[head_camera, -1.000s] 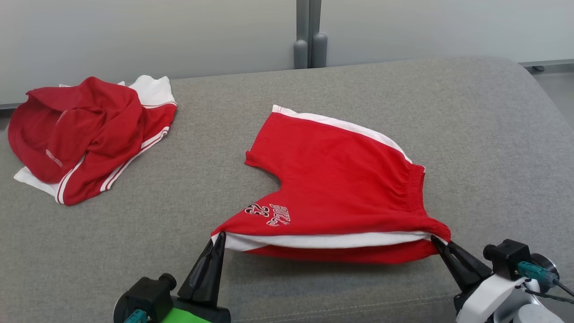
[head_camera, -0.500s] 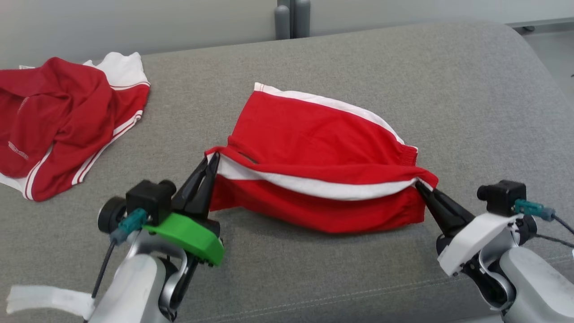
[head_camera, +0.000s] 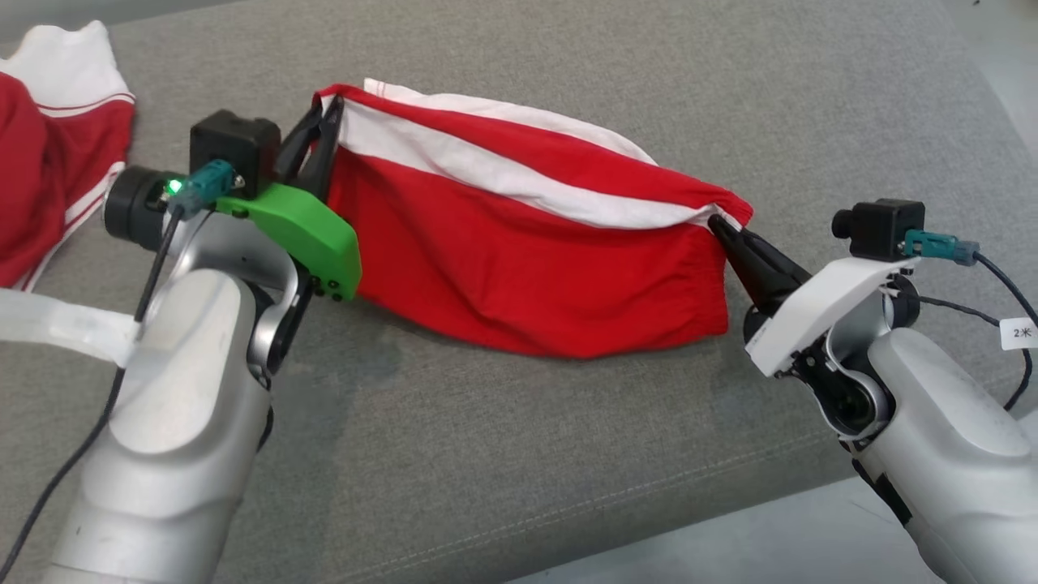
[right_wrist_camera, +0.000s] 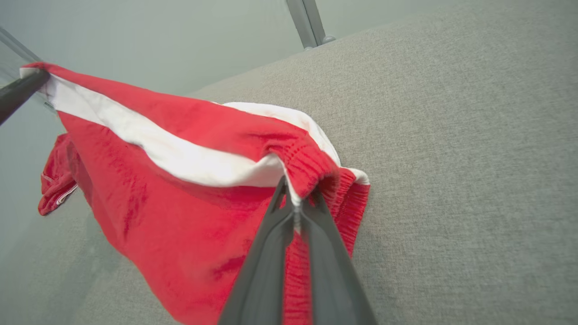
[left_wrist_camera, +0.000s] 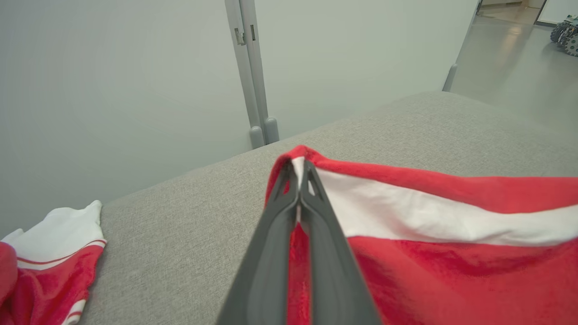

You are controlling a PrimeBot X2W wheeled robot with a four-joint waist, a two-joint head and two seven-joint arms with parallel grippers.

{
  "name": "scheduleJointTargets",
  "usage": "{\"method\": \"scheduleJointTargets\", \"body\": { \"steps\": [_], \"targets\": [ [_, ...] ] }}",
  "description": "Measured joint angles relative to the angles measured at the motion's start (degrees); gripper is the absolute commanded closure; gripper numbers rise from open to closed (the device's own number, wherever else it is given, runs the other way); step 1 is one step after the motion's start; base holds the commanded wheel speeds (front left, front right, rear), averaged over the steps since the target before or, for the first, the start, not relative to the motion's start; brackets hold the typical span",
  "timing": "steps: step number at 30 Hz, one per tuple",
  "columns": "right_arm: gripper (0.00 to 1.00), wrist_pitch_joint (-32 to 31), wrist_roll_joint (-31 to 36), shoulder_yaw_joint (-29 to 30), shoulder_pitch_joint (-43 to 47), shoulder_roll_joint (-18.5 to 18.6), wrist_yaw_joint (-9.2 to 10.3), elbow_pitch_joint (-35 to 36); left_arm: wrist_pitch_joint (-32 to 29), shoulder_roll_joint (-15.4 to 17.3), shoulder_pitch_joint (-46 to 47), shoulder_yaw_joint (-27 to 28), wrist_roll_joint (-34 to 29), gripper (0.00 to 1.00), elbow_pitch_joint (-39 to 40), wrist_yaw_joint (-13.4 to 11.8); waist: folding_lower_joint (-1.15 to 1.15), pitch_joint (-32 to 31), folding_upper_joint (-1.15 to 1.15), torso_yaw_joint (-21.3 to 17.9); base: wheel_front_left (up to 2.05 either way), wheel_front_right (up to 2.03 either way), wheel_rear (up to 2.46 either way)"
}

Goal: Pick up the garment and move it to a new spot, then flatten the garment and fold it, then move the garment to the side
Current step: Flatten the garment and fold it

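Observation:
The garment (head_camera: 519,243) is a pair of red shorts with a white side stripe, held up off the grey cushion (head_camera: 503,454) and hanging between both arms. My left gripper (head_camera: 328,109) is shut on its leg-hem corner at the upper left. My right gripper (head_camera: 718,223) is shut on the elastic waistband corner at the right. In the left wrist view the gripper (left_wrist_camera: 299,169) pinches the stripe's end of the shorts (left_wrist_camera: 451,253). In the right wrist view the gripper (right_wrist_camera: 295,192) bites the gathered waistband of the shorts (right_wrist_camera: 180,203), whose lower edge hangs loose.
A second red and white garment (head_camera: 49,146) lies bunched at the cushion's far left, also seen as a heap (left_wrist_camera: 45,266) in the left wrist view. The cushion's front edge (head_camera: 689,519) runs low across the head view, with pale floor (head_camera: 770,551) beyond it.
Both grippers have carried the shorts' near edge away from me over the far half, and the fabric still hangs between them. The head camera has tilted down.

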State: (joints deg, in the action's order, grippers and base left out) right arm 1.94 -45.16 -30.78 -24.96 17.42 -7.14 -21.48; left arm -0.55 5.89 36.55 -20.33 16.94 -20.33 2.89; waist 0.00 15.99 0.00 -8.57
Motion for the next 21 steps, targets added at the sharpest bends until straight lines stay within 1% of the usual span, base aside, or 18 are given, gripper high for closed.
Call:
{"method": "scheduleJointTargets", "body": {
  "steps": [3, 4, 11, 16, 19, 21],
  "targets": [
    [1.00, -0.57, -0.96, -0.70, -3.55, -2.11, 0.00, -1.55, -1.25, 1.10, 5.08, 0.51, -1.46, 1.00, -3.16, -0.48, 0.00, 2.96, 0.00, -2.33, 0.00, 0.00, 0.00],
    [1.00, -0.57, -0.96, -0.70, -3.55, -2.11, 0.00, -1.55, -1.25, 1.10, 5.08, 0.51, -1.46, 1.00, -3.16, -0.48, 0.00, 2.96, 0.00, -2.33, 0.00, 0.00, 0.00],
    [1.00, -0.55, -2.45, -1.44, -9.50, -5.46, 0.00, -4.38, -2.93, 3.91, 12.34, 1.15, -4.21, 1.00, -8.33, -0.90, 0.00, 8.46, 0.00, -6.40, 0.00, 0.00, 0.00],
    [1.00, -0.07, -3.14, -2.64, -12.66, -7.23, 0.00, -7.22, -2.82, 4.24, 14.78, 1.07, -4.88, 1.00, -12.59, -0.90, 0.00, 12.03, 0.00, -9.20, 0.00, 0.00, 0.00],
    [1.00, 0.62, -3.26, -2.91, -13.42, -7.45, 0.00, -9.39, -1.97, 3.92, 15.73, 0.70, -4.97, 1.00, -15.11, -0.89, 0.00, 13.70, 0.00, -10.65, 0.00, 0.00, 0.00],
    [0.75, 1.23, -3.31, -3.10, -13.85, -7.59, 0.00, -10.58, -1.34, 3.60, 16.40, 0.48, -5.00, 1.00, -16.42, -0.89, 0.00, 14.58, 0.00, -11.42, 0.00, 0.00, 0.00]
  ]
}}
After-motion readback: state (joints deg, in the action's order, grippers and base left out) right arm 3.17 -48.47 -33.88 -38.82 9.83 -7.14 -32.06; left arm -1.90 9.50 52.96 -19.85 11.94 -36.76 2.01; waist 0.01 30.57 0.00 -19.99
